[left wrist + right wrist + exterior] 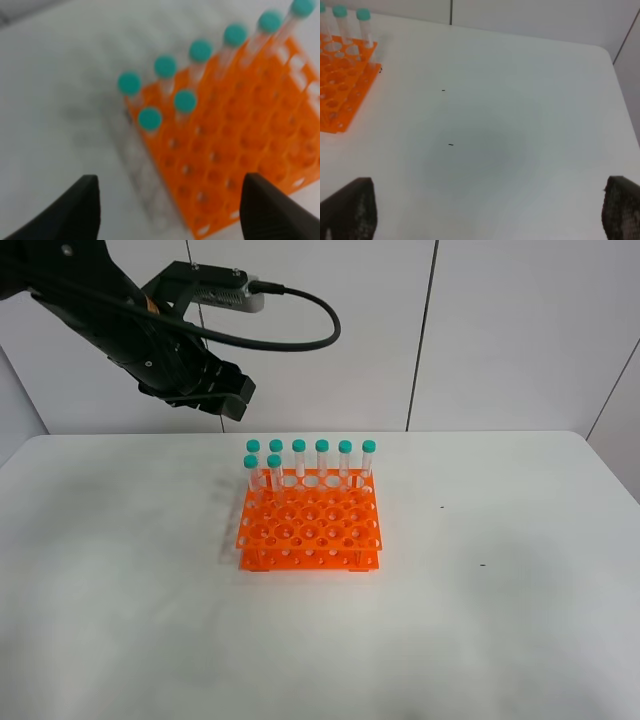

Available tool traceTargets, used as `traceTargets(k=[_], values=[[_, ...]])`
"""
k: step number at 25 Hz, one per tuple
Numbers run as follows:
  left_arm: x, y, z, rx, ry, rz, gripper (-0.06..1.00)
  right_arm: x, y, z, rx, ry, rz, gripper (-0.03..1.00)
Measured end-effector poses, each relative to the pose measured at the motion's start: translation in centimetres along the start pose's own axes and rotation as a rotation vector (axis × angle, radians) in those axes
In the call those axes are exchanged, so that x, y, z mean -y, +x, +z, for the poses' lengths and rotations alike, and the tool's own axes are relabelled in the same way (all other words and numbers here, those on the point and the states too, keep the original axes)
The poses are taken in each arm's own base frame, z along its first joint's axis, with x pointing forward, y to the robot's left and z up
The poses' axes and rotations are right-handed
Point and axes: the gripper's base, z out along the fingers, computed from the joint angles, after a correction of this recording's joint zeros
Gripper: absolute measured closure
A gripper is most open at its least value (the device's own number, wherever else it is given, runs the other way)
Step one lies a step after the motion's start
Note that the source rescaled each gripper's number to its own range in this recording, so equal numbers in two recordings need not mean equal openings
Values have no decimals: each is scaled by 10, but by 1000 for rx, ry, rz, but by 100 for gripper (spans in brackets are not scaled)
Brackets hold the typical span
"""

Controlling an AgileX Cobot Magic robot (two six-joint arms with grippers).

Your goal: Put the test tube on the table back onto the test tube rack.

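1. Exterior high view: a bright orange plastic two-tier rack (310, 523) with a grid of round holes is seen standing on the large plain white smooth desk (130, 580), near its middle.
2. Eight slender clear plastic tubes with teal screw caps are held upright in the rack: six are lined up along the far row, and two more are set in the next row at the rack's left end.
3. Which of the eight look-alike tubes is the task's own cannot be told, and none is seen lying on the desk.
4. The black left gripper (225, 392) is seen raised above the desk, behind and to the left of the rack, well apart from the tubes.
5. Left wrist view: the left gripper's two dark fingers (82, 210) are shown spread wide with nothing between them; the rack's near corner is seen blurred below.
6. Right wrist view: the right gripper (487, 212) is shown spread wide over bare desk, nothing being held, with the rack's corner and three capped tubes near one edge.
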Motion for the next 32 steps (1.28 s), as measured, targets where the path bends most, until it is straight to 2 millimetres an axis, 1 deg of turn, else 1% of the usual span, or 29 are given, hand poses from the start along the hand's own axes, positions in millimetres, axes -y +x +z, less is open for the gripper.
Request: traceTargets(k=[3,5,7,10,12,14,16,19,21,24,27,30,32], values=[[-18,-4,16,-121,-30,-43,18,0,0,0,0,0,0,-3],[-39,-1,25,-197,-56,-90,18,0,0,0,0,0,0,-3],[-60,6,31,-264,-81,-144,18,0,0,0,0,0,0,-3],[-95,20,31,-357,-116,-236,18,0,0,0,0,0,0,-3],[-117,30,26,-406,-138,-296,18,0,0,0,0,0,0,-3],[-131,38,22,-449,-150,-341,18,0,0,0,0,0,0,-3],[-139,45,18,-497,-151,-376,18,0,0,0,0,0,0,-3],[-144,47,17,-502,-148,-397,18,0,0,0,0,0,0,-3],[-143,47,15,-500,-144,-401,18,0,0,0,0,0,0,-3],[-139,55,8,-507,-139,-405,18,0,0,0,0,0,0,-3],[-130,71,-5,-523,-137,-406,18,0,0,0,0,0,0,-3],[-117,94,-28,-524,-135,-407,18,0,0,0,0,0,0,-3],[-106,115,-43,-529,-135,-407,18,0,0,0,0,0,0,-3]])
